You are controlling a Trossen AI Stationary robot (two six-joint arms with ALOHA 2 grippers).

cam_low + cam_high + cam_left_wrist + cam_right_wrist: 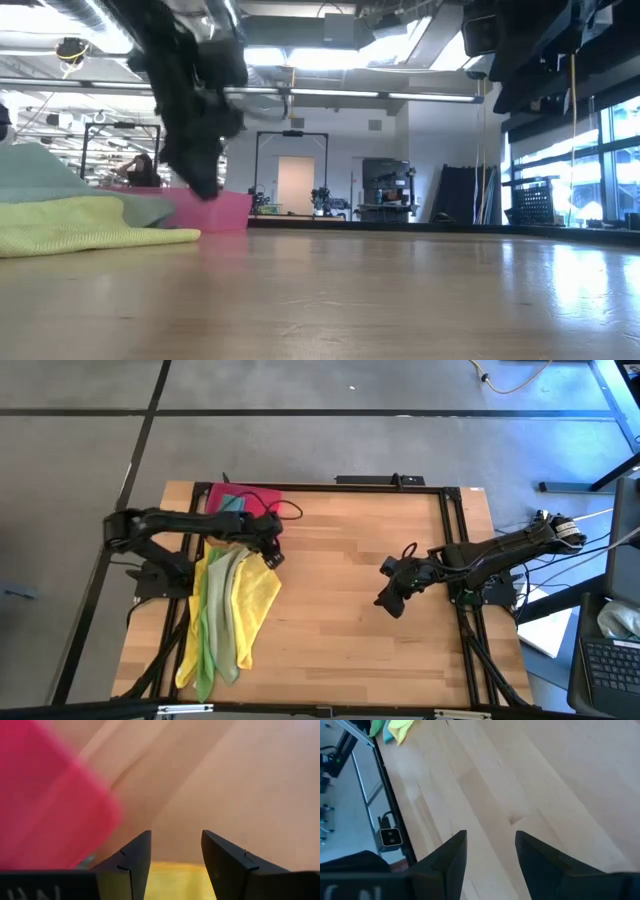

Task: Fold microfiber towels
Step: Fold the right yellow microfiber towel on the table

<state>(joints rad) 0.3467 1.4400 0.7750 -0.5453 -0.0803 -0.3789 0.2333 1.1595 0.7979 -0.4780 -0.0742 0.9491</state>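
Several microfiber towels (228, 610) lie heaped at the left of the high view, yellow and green layers overlapping, a teal one showing inside the pink-red tray (262, 494). Long axis of the pile runs top to bottom in that frame, slightly slanted; the narrow tail ends point to the lower left, the wider end sits up against the tray.

Left gripper (272, 548) hangs over the upper right edge of the pile, jaws apart, nothing between them; its wrist view shows yellow cloth (172, 882) just below the fingers (227, 865) and the tray close by.

Right gripper (392, 598) waits over bare tabletop (340, 640) right of centre, well apart from the towels, jaws apart and empty.

Risks, as judged:
- layers overlap, so a pinch here may lift two or more cloths at once
- tray sits just beside the grasp spot; a descent could clip its rim or shove it
- dragging one towel could pull the rest of the heap along
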